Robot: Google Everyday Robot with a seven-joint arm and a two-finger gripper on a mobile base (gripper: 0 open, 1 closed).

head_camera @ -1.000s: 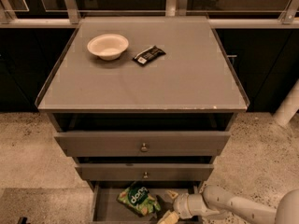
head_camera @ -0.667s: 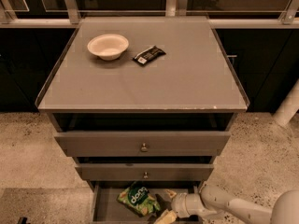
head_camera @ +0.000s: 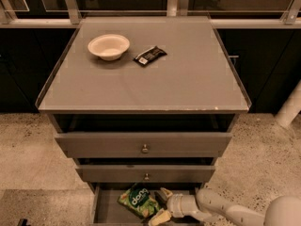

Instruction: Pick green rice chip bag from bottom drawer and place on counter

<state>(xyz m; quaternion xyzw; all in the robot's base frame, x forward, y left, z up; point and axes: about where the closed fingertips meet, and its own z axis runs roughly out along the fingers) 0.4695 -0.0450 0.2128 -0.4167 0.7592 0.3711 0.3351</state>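
Observation:
The green rice chip bag lies on the floor of the open bottom drawer, its dark round "dang" patch facing up. My gripper reaches into the drawer from the right, just to the right of the bag. One fingertip is near the bag's upper right edge and the other near its lower right corner, so the fingers are spread apart. The counter is the wide grey cabinet top above.
A white bowl sits on the counter's far left part and a small black wrapped bar at the middle of its far part. Two knobbed drawers stick out above the bottom one. The white arm enters from the lower right. A white post stands at right.
The gripper has shifted slightly left, closer to the bag. The bag has not moved.

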